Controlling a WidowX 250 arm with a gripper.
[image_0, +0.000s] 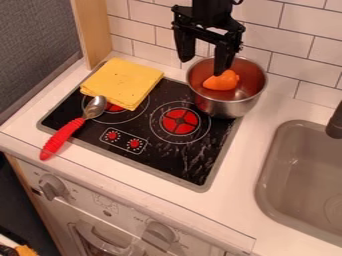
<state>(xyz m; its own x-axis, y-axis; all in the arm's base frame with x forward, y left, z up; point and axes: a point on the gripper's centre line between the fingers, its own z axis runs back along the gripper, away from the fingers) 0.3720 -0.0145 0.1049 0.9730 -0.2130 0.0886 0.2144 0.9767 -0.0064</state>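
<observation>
White tiles (304, 55) lined the wall behind a pale counter (230, 200), into which a black stove (143, 127) with red burner marks was set. A grey sink (267, 175) lay to the right in the view, with a dark tap (335, 122) at its edge. My claw (203, 67) hung at the back, above the steel pot (230, 106), its two fingers well apart and nothing between them. One finger pointed down over the orange toy (219, 82), which lay inside the pot; I could not tell whether the two touched. The pot stood at the stove's back right corner. At the back left I noted a folded yellow cloth (122, 82). Near it lay a spoon (63, 138), bowl on the stove, red handle reaching over the front edge onto the counter.
</observation>
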